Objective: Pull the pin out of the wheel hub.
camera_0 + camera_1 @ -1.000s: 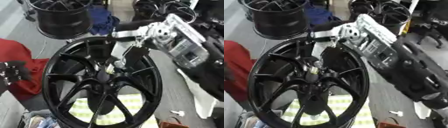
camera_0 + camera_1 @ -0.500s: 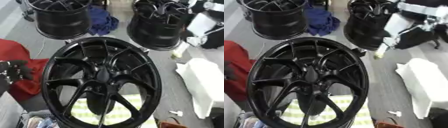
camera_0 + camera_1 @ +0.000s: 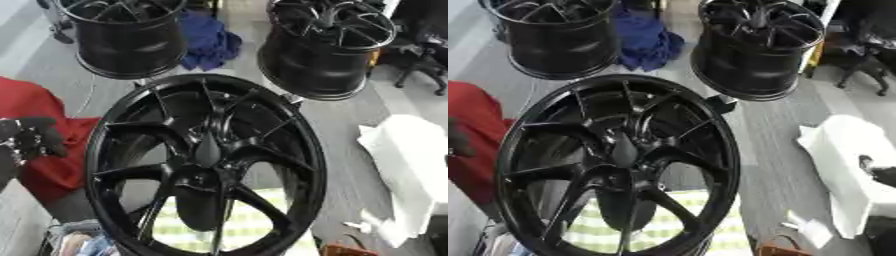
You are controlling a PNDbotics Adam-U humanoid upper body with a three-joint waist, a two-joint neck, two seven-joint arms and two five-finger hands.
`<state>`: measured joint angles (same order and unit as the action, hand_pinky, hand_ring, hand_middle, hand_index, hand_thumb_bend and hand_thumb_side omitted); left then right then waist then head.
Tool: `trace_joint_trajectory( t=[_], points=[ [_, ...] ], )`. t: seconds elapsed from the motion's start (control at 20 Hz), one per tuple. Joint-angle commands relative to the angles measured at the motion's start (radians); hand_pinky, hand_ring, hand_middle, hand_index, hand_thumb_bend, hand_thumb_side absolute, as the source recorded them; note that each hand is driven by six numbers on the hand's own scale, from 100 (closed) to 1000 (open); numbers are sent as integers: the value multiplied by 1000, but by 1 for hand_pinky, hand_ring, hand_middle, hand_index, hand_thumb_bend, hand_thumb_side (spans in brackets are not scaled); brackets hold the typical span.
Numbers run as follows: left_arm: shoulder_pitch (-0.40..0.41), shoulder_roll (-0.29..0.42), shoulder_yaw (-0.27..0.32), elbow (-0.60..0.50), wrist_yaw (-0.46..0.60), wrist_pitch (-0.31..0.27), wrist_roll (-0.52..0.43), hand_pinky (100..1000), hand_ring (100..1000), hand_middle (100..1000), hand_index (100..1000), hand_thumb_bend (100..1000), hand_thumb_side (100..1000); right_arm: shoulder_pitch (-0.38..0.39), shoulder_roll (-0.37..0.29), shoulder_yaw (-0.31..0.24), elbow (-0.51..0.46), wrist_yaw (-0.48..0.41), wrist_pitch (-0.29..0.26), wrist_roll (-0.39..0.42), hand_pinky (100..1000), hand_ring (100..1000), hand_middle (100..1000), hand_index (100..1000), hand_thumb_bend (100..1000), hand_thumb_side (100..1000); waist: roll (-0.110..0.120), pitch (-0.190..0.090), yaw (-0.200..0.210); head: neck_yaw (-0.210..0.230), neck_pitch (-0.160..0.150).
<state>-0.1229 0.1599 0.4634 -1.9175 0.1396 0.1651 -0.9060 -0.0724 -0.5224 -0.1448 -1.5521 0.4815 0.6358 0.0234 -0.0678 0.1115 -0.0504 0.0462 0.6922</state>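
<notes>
**Hub unattended, no pin visible: extraction looks finished or the pin is out of sight**

Left hand point(image 3: 33, 137): at the left edge, mid-height, dark fingers spread wide with nothing between them, open and empty, over the red cloth point(image 3: 39, 150). It sits just beside the rim of the wheel, not touching it as far as I can tell.

Right hand: partly in view at the right edge, over the white cloth.

Black spoked wheel point(image 3: 206, 160): fills the centre and lower half, lying face-up. Wheel hub point(image 3: 207, 152) sits at the meeting of the spokes, centre frame. No pin can be made out standing in it; the hub is uniformly dark, so a small black pin could be hidden.

Judgement: no hand is at the hub, so the pull is not in progress. If a pin remains, the next move calls for a hand to come over the hub and pinch it from above.

Surroundings: two more black rims point(image 3: 127, 35) point(image 3: 754, 47) upper frame, blue cloth point(image 3: 210, 42) between them, white cloth point(image 3: 407, 165) at right.
</notes>
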Motion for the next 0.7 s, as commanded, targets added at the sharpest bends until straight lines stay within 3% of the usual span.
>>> trace_joint_trajectory(
  t=[0.05,0.2,0.35,0.7],
  points=[
    [-7,14,9,-15,0,-4,-1,709,637,624,818,100,855,-6,42,-46,47,-20,-23,-207,833,807,824,931,316,508,3,-10,-2,4,-5],
    [-7,12,7,-10,-1,-10,-1,709,637,624,818,100,854,-22,81,-13,41,-102,-98,-401,784,761,787,922,275,514,8,-11,-1,1,-4],
    [-8,11,6,-6,2,-17,-1,709,637,624,818,100,851,-50,117,46,1,-163,-202,-531,746,728,765,916,224,518,13,-10,3,-3,-3],
    [-8,6,3,20,-11,-46,-1,710,638,624,818,100,858,-100,226,176,-53,-233,-429,-668,690,658,710,907,185,504,22,-5,6,-8,-3]
  ],
)
